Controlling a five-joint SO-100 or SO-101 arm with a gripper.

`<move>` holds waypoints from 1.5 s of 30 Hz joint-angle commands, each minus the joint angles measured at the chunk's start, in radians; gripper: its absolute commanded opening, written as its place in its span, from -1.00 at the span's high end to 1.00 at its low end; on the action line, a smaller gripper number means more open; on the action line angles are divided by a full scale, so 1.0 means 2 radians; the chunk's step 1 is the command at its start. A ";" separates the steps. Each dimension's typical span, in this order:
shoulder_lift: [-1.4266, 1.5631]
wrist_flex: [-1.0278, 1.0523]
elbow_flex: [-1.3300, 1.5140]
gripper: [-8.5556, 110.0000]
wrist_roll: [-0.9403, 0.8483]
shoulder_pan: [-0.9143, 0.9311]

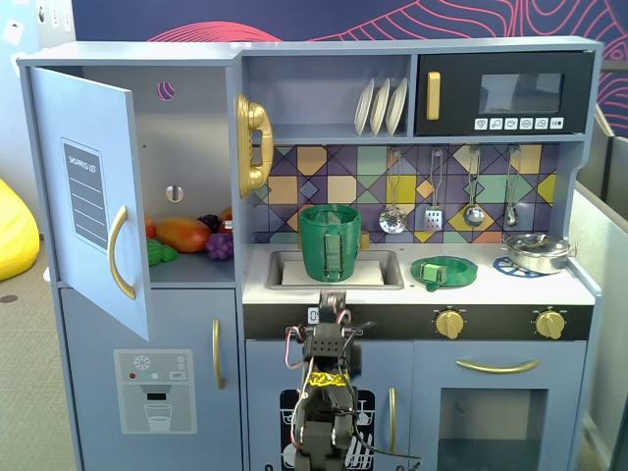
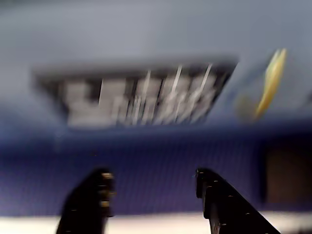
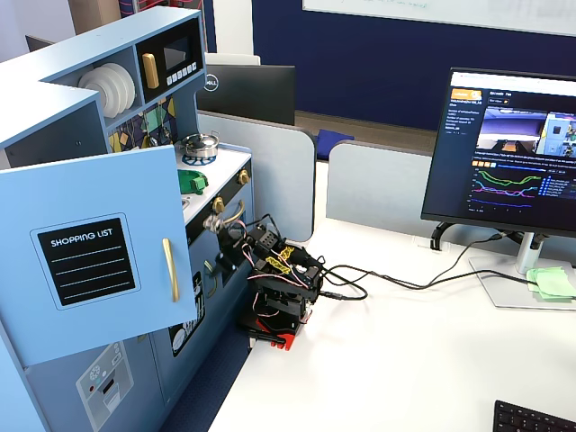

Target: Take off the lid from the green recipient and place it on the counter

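Note:
In a fixed view the green recipient point(image 1: 330, 242) stands upright in the sink basin with its mouth uncovered. The lid point(image 1: 444, 271) lies flat on the counter point(image 1: 491, 285) to the pot's right, left of the blue burner rings. In another fixed view the lid point(image 3: 192, 181) shows on the counter point(image 3: 223, 169), and the pot is hidden behind the open door. My gripper point(image 1: 332, 298) sits low in front of the cabinet, below the counter edge, also seen from the side point(image 3: 232, 236). The blurred wrist view shows the gripper point(image 2: 153, 190) open and empty, facing the blue cabinet front.
A silver pan point(image 1: 538, 251) sits on the right burner. The fridge door point(image 1: 93, 196) stands open at the left, with toy fruit point(image 1: 182, 234) inside. Utensils point(image 1: 432, 191) hang on the back wall. A monitor point(image 3: 513, 153) and cables point(image 3: 387, 281) are on the desk behind the arm.

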 commanded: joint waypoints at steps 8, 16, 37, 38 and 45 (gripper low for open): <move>0.009 0.122 0.111 0.86 -0.030 -0.015; 0.009 0.180 0.111 0.82 0.082 -0.007; 0.010 0.180 0.111 0.81 0.090 -0.006; 0.010 0.180 0.111 0.81 0.090 -0.006; 0.010 0.180 0.111 0.81 0.090 -0.006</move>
